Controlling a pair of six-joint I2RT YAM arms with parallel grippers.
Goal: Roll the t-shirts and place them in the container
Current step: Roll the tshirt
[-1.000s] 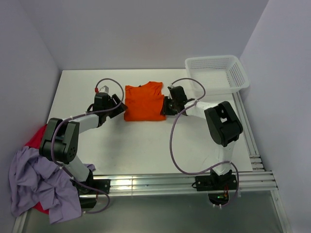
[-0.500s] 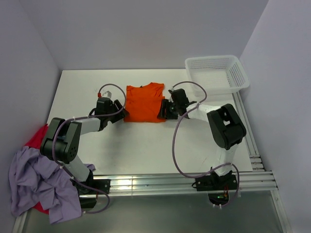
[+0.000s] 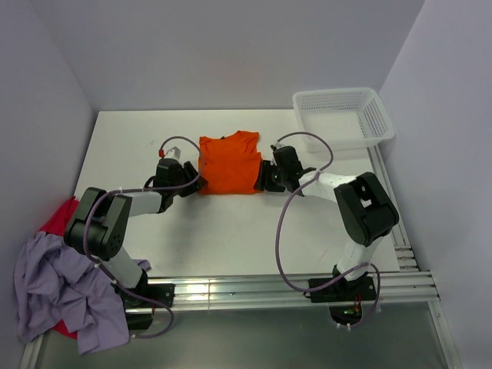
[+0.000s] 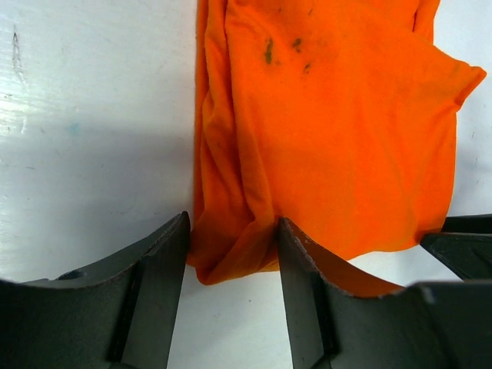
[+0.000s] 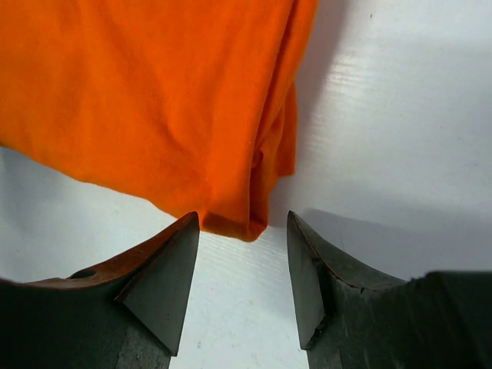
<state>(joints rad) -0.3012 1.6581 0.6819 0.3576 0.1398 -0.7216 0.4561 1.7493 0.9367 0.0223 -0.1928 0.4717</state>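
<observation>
Left gripper [image 4: 232,231]: jaws about half open, tips down on the table [image 3: 231,231]. In my left wrist view a bunched corner of the orange t-shirt [image 4: 338,131] fills the gap between the two fingers. The cloth lies on the surface, not lifted. I cannot tell whether the fingers are pressing it.

Right gripper [image 5: 242,223]: jaws also about half open and holding nothing. In the right wrist view the other near corner of the shirt pokes just into the mouth of the gap, clear of both fingers.

From overhead, the left gripper sits at the shirt's 8 o'clock corner and the right one at its 4 o'clock corner. Both arms reach inward toward each other across the near part of the table.

The orange t-shirt lies folded into a rough rectangle at about 12 o'clock from the table's centre, collar end away from me. Its long edges are doubled over. A few dark specks mark the upper layer in the left wrist view.

Further out, a white perforated basket [image 3: 342,115] stands at the 2 o'clock corner of the table, well apart from the shirt. At 8 o'clock, off the left edge, a crumpled lavender t-shirt [image 3: 54,292] lies over a red t-shirt [image 3: 58,219].
</observation>
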